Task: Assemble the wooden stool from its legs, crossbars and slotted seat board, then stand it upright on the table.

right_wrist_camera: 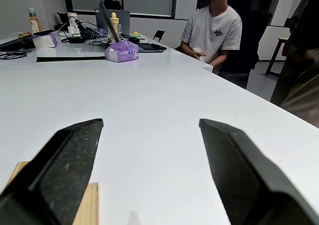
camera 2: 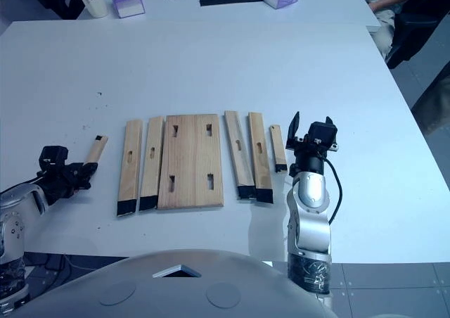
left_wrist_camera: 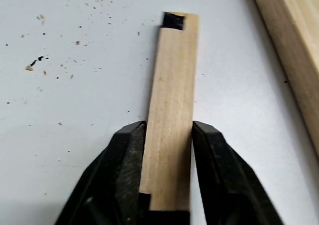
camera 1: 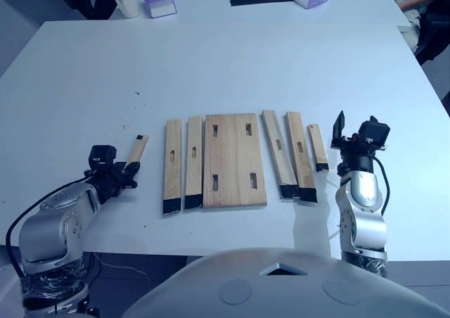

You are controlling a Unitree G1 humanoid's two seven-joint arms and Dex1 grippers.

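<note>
Left gripper clenched on a short crossbar, near the desk's front-left. First pick-up, I judge. Seat board front-centre, legs flanking, unjoined. Right gripper released, front-right. Next: lift, aim for a leg slot.

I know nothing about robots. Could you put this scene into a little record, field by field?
Surface: white table, parts lying flat, none joined
Middle: slotted seat board, four slots
Long pieces: left pair of legs and right pair of legs flank the board
Short pieces: left crossbar at far left, right crossbar at far right
Left gripper: shut on the left crossbar's near end
Right gripper: open, empty, next to the right crossbar
</note>
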